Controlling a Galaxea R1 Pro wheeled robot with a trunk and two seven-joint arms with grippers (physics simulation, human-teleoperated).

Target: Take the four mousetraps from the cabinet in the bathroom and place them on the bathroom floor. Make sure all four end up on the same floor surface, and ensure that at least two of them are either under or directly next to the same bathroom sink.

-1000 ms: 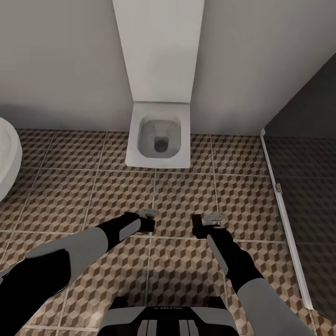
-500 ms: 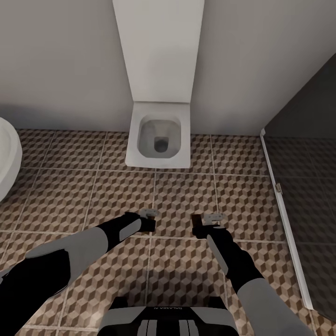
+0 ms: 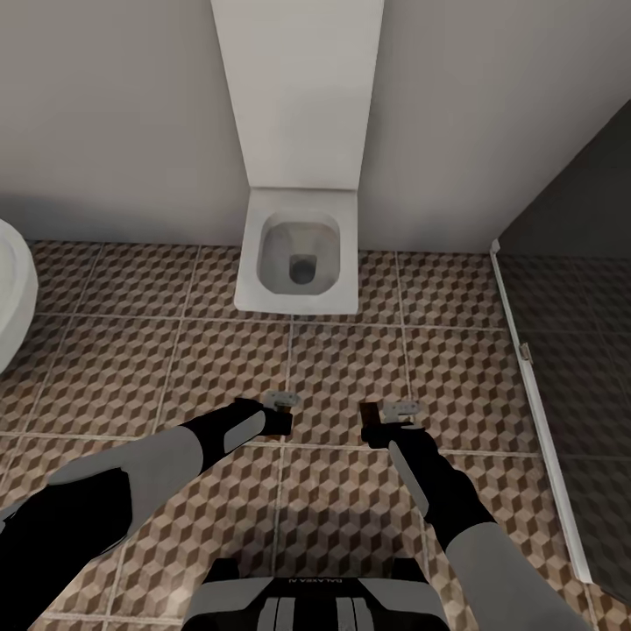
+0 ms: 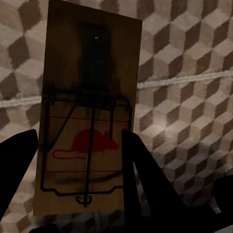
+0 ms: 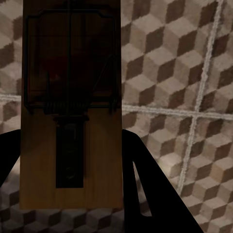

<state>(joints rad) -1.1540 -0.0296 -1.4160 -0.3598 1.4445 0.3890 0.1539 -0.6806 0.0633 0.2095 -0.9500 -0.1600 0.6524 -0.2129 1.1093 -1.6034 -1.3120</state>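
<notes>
My left gripper (image 3: 279,412) hangs low over the bathroom floor (image 3: 114,368), shut on a mousetrap (image 4: 87,121). That trap is a brown wooden slab with a red mouse print and a dark wire bar, clamped between the dark fingers (image 4: 143,170). My right gripper (image 3: 386,421) hovers beside it over the same tiles, shut on a second mousetrap (image 5: 70,111) with its wire frame showing. Part of the white sink (image 3: 10,289) curves in at the far left edge of the head view. The cabinet is out of view.
A white squarish toilet (image 3: 300,258) with its lid up stands against the wall straight ahead of both grippers. Dark glass shower panels (image 3: 578,350) with a white sill (image 3: 539,421) close off the right side. Open tiled floor lies between the toilet and the sink.
The view has shifted very slightly, with the sink a bit further left. Both grippers hold their mousetraps in the same places.
</notes>
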